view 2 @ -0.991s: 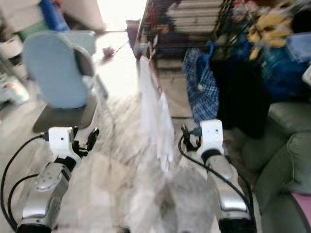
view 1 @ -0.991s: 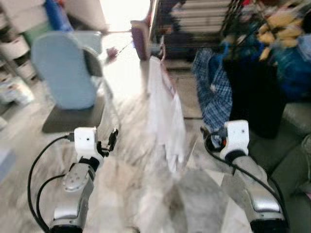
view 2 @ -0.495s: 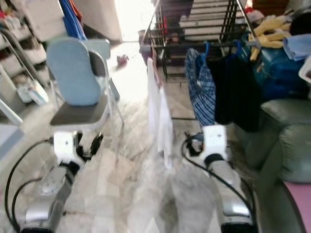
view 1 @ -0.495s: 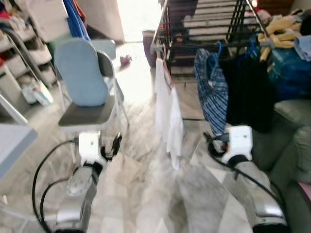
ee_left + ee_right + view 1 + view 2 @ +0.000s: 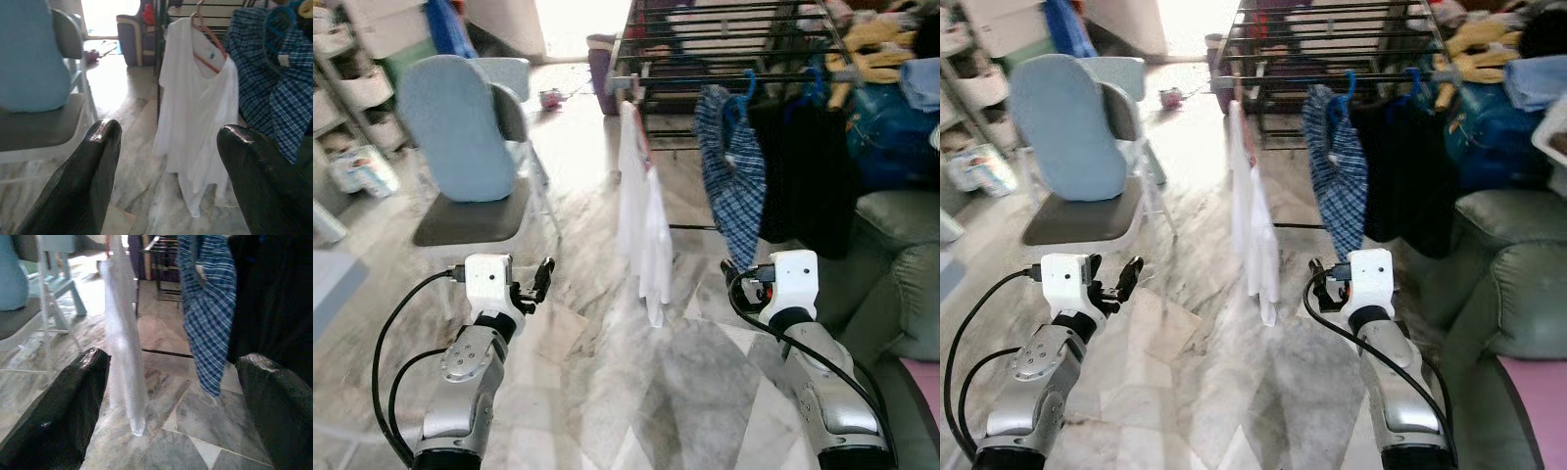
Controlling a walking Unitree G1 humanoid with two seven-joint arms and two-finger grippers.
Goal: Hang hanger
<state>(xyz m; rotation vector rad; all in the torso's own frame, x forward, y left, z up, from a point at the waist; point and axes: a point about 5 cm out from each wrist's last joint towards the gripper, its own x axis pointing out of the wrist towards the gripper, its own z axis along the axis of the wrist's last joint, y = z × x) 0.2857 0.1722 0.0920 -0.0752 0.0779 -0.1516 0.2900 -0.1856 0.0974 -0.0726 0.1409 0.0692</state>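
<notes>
Both arms held forward low over the marble floor (image 5: 607, 392), nothing in either claw. Left gripper (image 5: 164, 161) wide open, fingers (image 5: 88, 166) spread apart with only air between; in the head view it sits in front of the chair (image 5: 460, 147), its fingers pointing toward the rack. Right gripper (image 5: 171, 396) also wide open and empty, fingers (image 5: 73, 401) far apart, pointed at the hanging clothes. White shirt (image 5: 641, 215) hangs on a pink hanger (image 5: 208, 41), hooked on the near end of the black drying rack (image 5: 724, 39); the hanger shows at the shirt's neck, the hook at the rack bar. Shirt hem ends above the floor, well ahead of both grippers and roughly between them. Just beside it on the robot's right, a blue plaid shirt (image 5: 729, 166) on a blue hanger (image 5: 747, 86), then a black garment (image 5: 808, 166) next to that, also on a blue hanger. Light blue padded chair with grey seat stands to the left of the rack, apart from the shirt. Shelves (image 5: 352, 88) with clutter at far left. Grey-green sofa (image 5: 901, 255) at right edge, a blue bag (image 5: 901, 127) and yellow items (image 5: 881, 34) piled behind it. Purple armchair (image 5: 602, 59) beyond the rack near a bright doorway.
</notes>
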